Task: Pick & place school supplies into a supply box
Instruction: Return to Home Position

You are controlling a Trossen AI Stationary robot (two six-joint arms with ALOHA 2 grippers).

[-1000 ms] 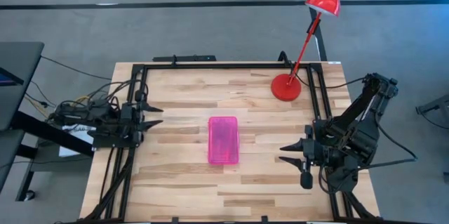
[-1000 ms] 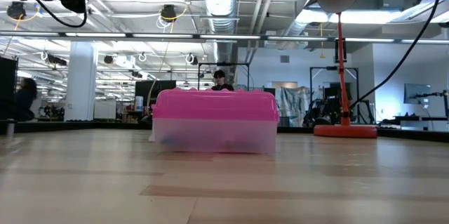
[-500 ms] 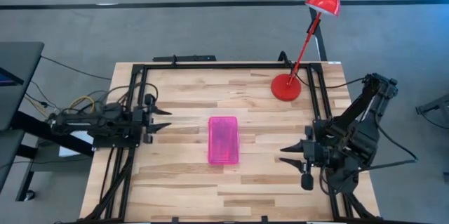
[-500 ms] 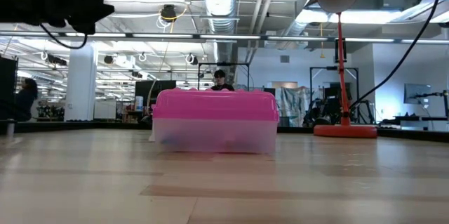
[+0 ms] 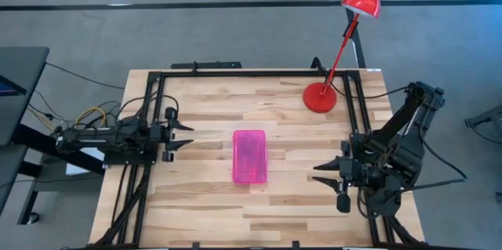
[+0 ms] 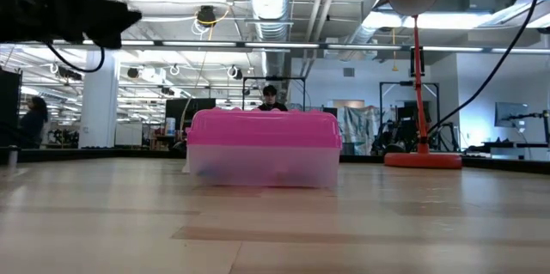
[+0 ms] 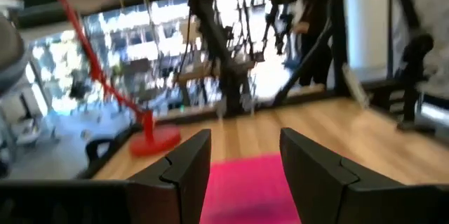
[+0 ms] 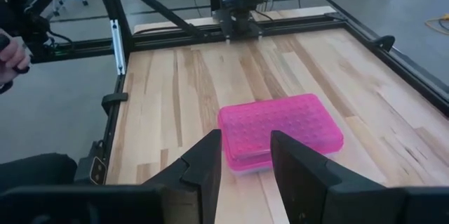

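1. Now the supply box (image 5: 249, 156) lies shut in the middle of the desk (image 5: 204, 101), pink lid on top; its contents cannot be made out through the clear base.
2. The left pincer (image 5: 189, 135), part open and empty, has crept from the left edge towards the box.
3. The right pincer (image 5: 315, 173), part open and empty, is unmoved at the right edge.

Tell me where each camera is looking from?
High view: above the table, looking straight down; left arm and right arm flank the pink box.
Low view: at tabletop height, looking level at the box and red lamp; arm part top left.
Left wrist view: on the left arm, facing box and lamp past its open jaws.
Right wrist view: on the right arm, facing the box past its open jaws.
All four share the box.
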